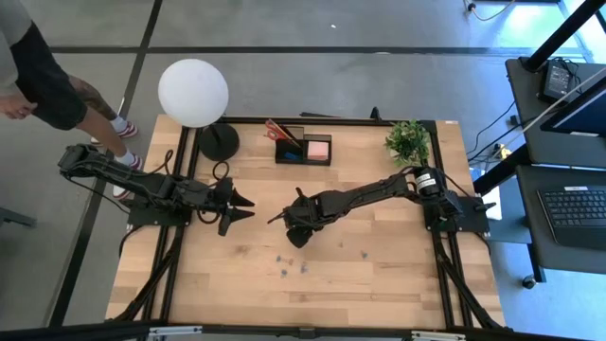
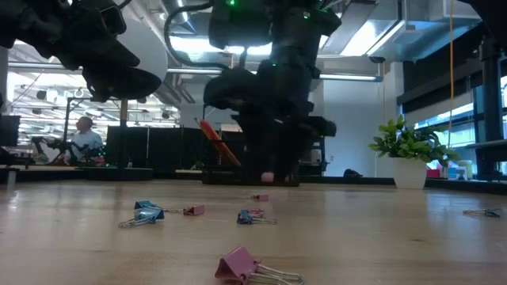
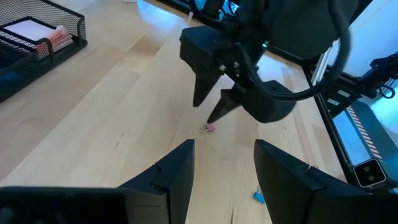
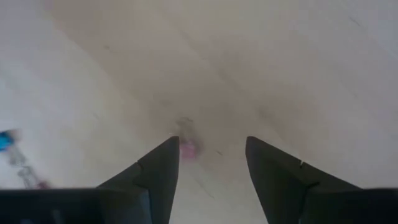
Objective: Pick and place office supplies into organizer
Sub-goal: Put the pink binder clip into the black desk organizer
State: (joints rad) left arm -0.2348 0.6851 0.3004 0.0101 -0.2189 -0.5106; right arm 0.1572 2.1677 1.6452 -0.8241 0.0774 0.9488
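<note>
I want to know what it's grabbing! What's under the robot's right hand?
A tiny pink clip lies on the wooden table, right beside one of the right gripper's open fingers. Nothing is held yet. From above, the arm covers the clip.

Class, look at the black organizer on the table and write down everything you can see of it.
The organizer is a small black rectangular tray of what looks like wire mesh, split into compartments. It sits flat at the table's far edge, between the lamp base and the potted plant, touching neither. Red-handled scissors lean out of its left section; a pink sticky-note pad lies in its right one. Neither gripper touches it.
</note>
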